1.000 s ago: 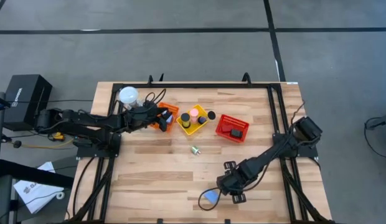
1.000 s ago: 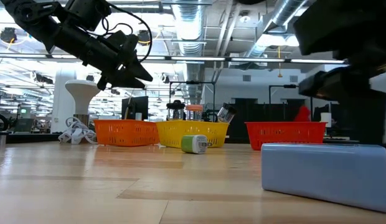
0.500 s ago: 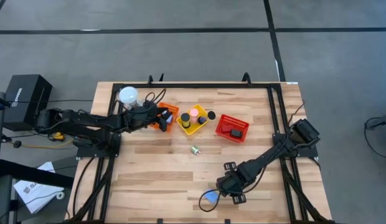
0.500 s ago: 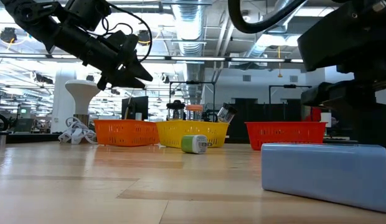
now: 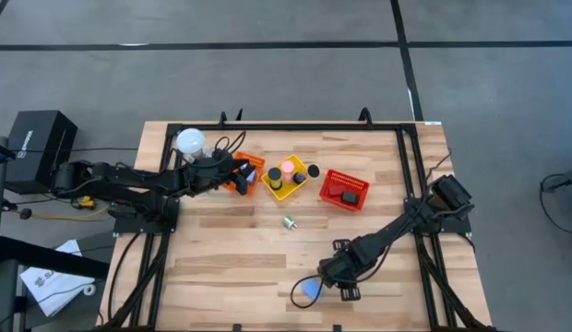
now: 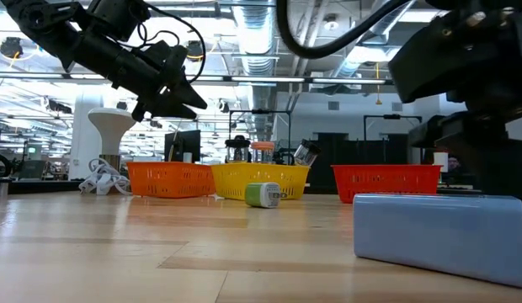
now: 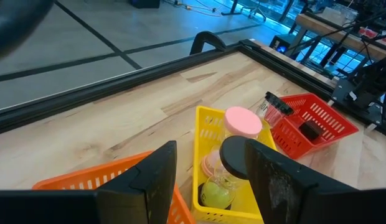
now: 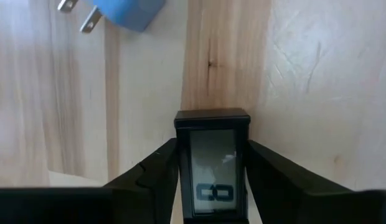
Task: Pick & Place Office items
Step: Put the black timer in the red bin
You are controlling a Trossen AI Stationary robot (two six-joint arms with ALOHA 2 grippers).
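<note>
- We find the right gripper [image 5: 330, 275] low over the front of the wooden table [image 5: 221, 249]. In its wrist view the two fingers [image 8: 146, 177] sit against either side of a flat black rectangular item [image 8: 212, 162] with a pale glossy face, and it is still closing on that piece.
- A light-blue plug adapter [image 5: 311, 292] lies on the table just in front of that gripper, its two metal prongs [image 8: 75, 14] visible and pointing away from the body.
- The left gripper [image 5: 238, 172] hovers above the orange basket [image 5: 252, 172] at the back of the table. Its fingers [image 7: 152, 174] stand apart with nothing between them.
- The yellow basket [image 5: 288, 177] holds a pink-capped cylinder [image 7: 243, 121] and black-capped ones [image 5: 274, 173]; a greenish item beneath them is hard to identify.
- The red basket [image 5: 344, 189] holds a black flat piece [image 5: 350, 195].
- A small green and white cylinder [image 5: 290, 222] lies loose on the table in front of the yellow basket.
- A white globe lamp [image 5: 190, 141] stands at the back left corner.
</note>
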